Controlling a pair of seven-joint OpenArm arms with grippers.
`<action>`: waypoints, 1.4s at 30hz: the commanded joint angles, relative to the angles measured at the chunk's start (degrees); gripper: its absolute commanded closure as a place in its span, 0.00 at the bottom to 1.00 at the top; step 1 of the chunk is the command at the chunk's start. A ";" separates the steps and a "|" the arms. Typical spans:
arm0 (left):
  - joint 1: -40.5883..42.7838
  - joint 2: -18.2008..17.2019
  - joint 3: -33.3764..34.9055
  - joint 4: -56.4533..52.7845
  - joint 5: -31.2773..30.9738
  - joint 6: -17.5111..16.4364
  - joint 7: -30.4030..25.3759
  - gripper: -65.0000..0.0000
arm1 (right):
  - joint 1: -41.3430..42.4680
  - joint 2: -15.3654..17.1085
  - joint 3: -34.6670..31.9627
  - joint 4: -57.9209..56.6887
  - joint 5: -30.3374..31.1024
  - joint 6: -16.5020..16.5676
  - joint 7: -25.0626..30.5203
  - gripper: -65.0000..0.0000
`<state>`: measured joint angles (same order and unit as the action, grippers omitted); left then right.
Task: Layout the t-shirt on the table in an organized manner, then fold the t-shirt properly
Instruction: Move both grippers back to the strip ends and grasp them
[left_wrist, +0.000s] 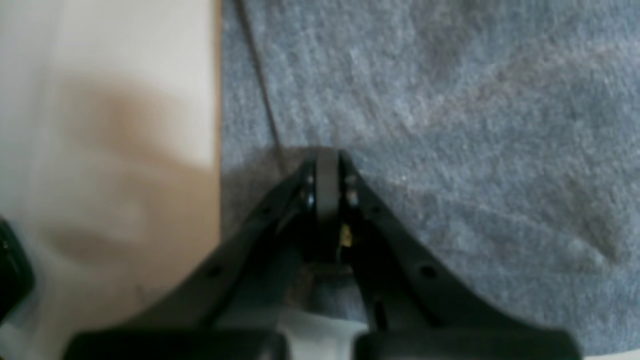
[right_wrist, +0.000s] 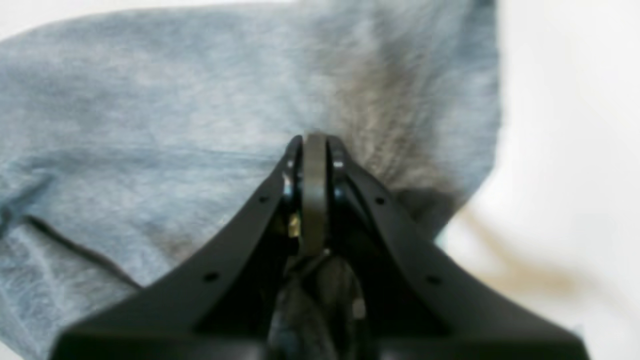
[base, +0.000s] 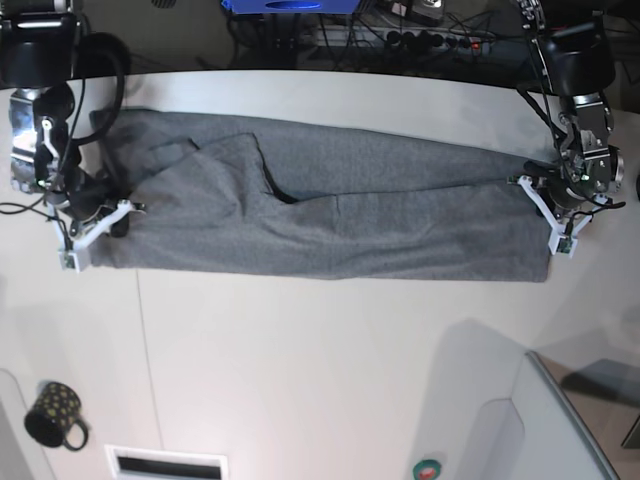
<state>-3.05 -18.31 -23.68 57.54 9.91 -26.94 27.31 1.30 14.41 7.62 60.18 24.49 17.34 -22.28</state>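
The heather-grey t-shirt (base: 350, 220) lies stretched in a long band across the far half of the white table (base: 300, 350), with a folded flap near its left part. My left gripper (base: 553, 210) is at the cloth's right end. In the left wrist view this gripper (left_wrist: 327, 155) is shut, its tips pinching the t-shirt (left_wrist: 450, 125) close to a hem beside bare table (left_wrist: 125, 75). My right gripper (base: 95, 225) is at the cloth's left end. The right wrist view shows it (right_wrist: 315, 137) shut on the t-shirt (right_wrist: 150, 125), and creases run out from its tips.
A dark dotted mug (base: 52, 415) stands at the near left corner. A raised white panel (base: 560, 430) with a grey edge fills the near right. A white slot (base: 165, 463) and a small green button (base: 427, 468) sit at the front edge. Cables crowd the back.
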 joint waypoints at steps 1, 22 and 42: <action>0.28 0.06 0.17 -0.79 1.12 -0.36 3.42 1.00 | 0.68 0.93 0.25 0.34 -0.01 0.11 0.44 0.99; 1.95 -0.20 -12.58 16.79 0.51 -3.52 11.94 1.00 | -6.79 -1.54 0.34 20.83 0.52 0.37 0.70 0.99; 4.85 -7.67 -19.35 5.10 -31.05 -13.06 11.59 0.00 | -14.62 -4.17 -0.10 30.23 0.17 0.46 0.35 0.99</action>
<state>2.94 -24.80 -43.09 61.65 -19.73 -39.44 39.97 -13.93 9.63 7.27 89.27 24.03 17.54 -23.35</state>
